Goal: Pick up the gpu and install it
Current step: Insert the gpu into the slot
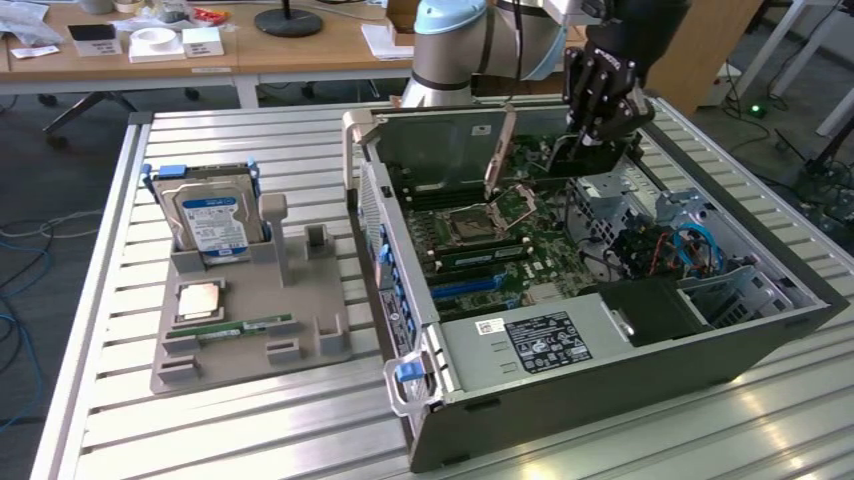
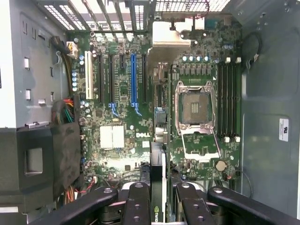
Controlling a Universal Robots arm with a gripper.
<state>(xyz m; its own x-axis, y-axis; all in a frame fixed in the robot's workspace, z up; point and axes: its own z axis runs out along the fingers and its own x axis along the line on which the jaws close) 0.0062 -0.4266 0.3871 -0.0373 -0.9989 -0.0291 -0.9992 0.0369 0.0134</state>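
Observation:
The gpu (image 1: 583, 158) hangs as a dark, thin card below my gripper (image 1: 594, 125), over the far part of the open computer case (image 1: 747, 345). In the wrist view the gpu (image 2: 158, 161) is seen edge-on, running between the black fingers (image 2: 137, 201), and my gripper (image 2: 157, 190) is shut on it. Beneath it lies the green motherboard (image 2: 122, 159). The card's edge hovers between the long blue slot (image 2: 133, 77) and the open processor socket (image 2: 194, 105), apart from the board.
On the slatted table at the exterior view's left stands a grey holder (image 1: 254, 330) with a hard drive (image 1: 214, 220), a processor chip (image 1: 200, 298) and a memory stick (image 1: 247, 325). A black power supply box (image 2: 35, 161) and cable bundles (image 2: 65, 112) crowd one side of the case.

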